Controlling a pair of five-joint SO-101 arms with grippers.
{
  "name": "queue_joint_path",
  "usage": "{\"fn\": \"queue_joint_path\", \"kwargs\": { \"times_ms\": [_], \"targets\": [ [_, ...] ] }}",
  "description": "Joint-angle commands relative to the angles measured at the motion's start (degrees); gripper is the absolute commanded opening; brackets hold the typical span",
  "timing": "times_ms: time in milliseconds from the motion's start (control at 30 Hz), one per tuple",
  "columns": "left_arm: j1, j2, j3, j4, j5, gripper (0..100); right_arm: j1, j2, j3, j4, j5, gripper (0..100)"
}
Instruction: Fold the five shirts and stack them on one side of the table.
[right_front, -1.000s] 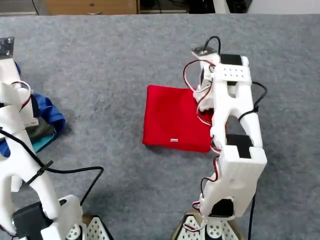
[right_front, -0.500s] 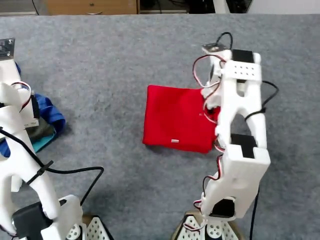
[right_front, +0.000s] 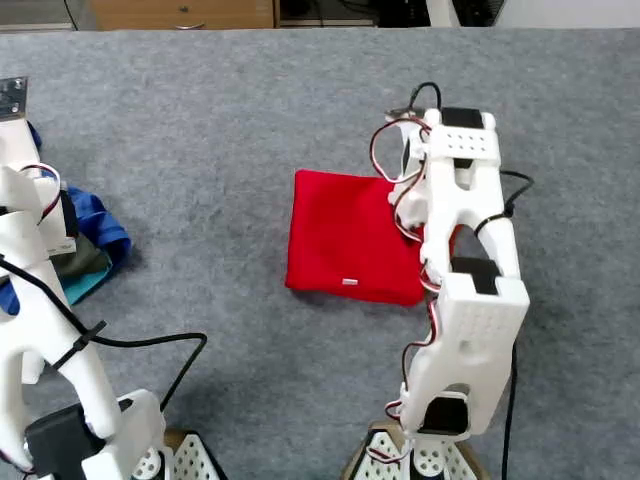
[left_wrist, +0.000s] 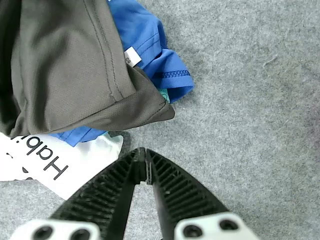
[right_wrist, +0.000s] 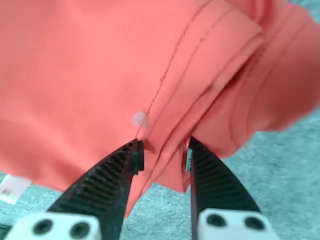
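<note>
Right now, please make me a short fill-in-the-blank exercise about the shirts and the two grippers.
1. The folded shirt in the middle of the table is ___ in colour.
2. The left gripper is ___ and holds nothing.
3. The right gripper is ___ over the folded shirt's edge.
4. The pile of shirts lies at the table's ___ edge.
Missing words: red; shut; open; left.

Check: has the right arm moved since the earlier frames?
Yes. The right arm shifted slightly outward at the red shirt's edge, then came back.
</note>
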Motion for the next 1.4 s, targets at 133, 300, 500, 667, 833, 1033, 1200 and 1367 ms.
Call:
{"fn": "queue_joint_path", "kwargs": {
  "times_ms": [133,300,500,667,833,1033,1200,1367],
  "targets": [
    [-0.7,-1.8,-0.26,0.53,-0.09,2,0.66,-0.57,-4.53,-0.26,-0.26,14.0],
    [-0.44,-1.8,-0.26,0.53,-0.09,2,-0.04,-0.22,-5.58,-0.44,0.0,9.7],
    [-0.44,-1.8,-0.26,0.53,-0.09,2,-0.66,-0.13,-5.58,-0.7,0.0,9.7],
    [-0.44,-1.8,-0.26,0.53,-0.09,2,-0.4,-0.13,-5.32,-1.49,0.0,9.7],
    [-0.44,-1.8,-0.26,0.53,-0.09,2,-0.22,1.19,-6.02,-2.29,0.0,9.5],
    [-0.7,-1.8,-0.26,0.53,-0.09,2,-0.13,3.74,-7.34,-1.93,0.0,9.1],
    [-0.7,-1.8,-0.26,0.53,-0.09,2,-0.04,3.65,-7.69,-1.67,0.0,0.5],
    [-0.7,-1.8,-0.26,0.53,-0.09,2,0.84,1.54,-9.98,0.35,0.09,0.2]
  ]
}}
